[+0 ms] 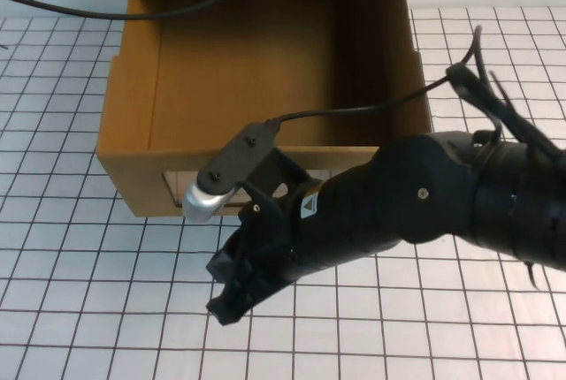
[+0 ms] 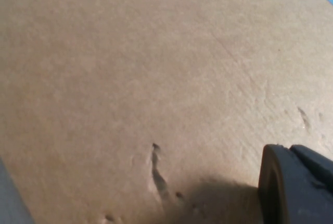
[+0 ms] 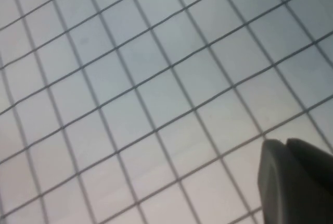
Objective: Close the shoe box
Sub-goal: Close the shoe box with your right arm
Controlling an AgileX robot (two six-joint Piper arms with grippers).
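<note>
The shoe box (image 1: 265,62) is seen at the far middle of the bench (image 1: 80,309), its open brown cardboard drawer facing up with the inside bare. Its front wall is turned toward the robot, and part of a clear window (image 1: 177,187) is visible in that wall, the rest being covered by the arm. A grid of dark lines is printed over the white bench surface.

The right gripper (image 1: 232,296) is held in front of the box, near its front wall and low over the bench, the arm reaching in from the right side. A wrist camera with a silver lens (image 1: 205,201) is mounted above it, overlapping the front wall in the high view. In the right wrist view only gridded bench (image 3: 130,104) and two dark fingertips (image 3: 291,182) are shown; its fingers are together.

The left gripper (image 2: 299,187) is seen only in the left wrist view, close against plain brown cardboard (image 2: 156,78). Two dark fingertips are visible, closed together. A black cable (image 1: 177,9) is draped across the far edge of the box.
</note>
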